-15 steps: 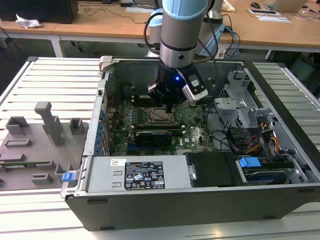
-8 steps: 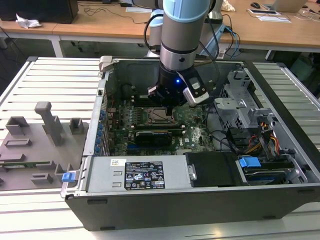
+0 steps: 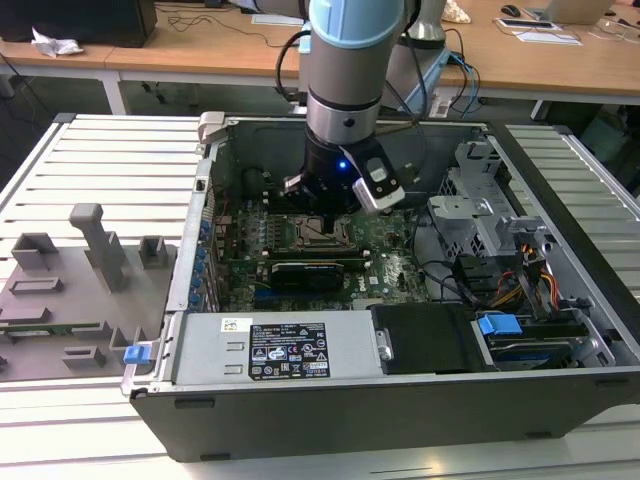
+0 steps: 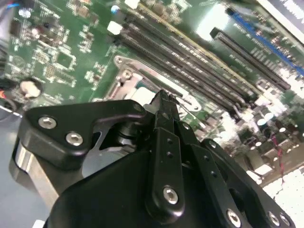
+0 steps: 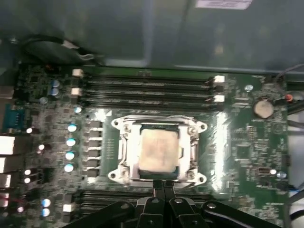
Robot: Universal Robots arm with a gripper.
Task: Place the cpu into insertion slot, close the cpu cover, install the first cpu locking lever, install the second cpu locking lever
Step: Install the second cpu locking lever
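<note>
Wooden office desks with cables and papers run along the back of the exterior view, behind a pale slatted desk (image 3: pixel 110 170) that carries an open computer case (image 3: pixel 300 365). Beside the case, on the exterior view's left, lies a grey tray of fixtures (image 3: pixel 75 290). Inside the case a green motherboard (image 3: pixel 390 260) lies flat, and the robot arm (image 3: pixel 350 70) reaches straight down over it.

In the first wrist view, the cpu (image 5: pixel 156 149) sits in the insertion slot (image 5: pixel 186 156), its pale metal top showing through the window of the cpu cover (image 5: pixel 124 145), which lies flat over the socket. Long black memory slots (image 5: pixel 147 90) run just beside the socket.

The tool (image 5: pixel 164 186) hangs at the socket's edge, and its black fingers (image 5: pixel 157 187) come together at a narrow tip with nothing between them. In the second wrist view that tip (image 4: pixel 162 97) stands just above the socket's silvery rim; I cannot tell whether it touches.
</note>
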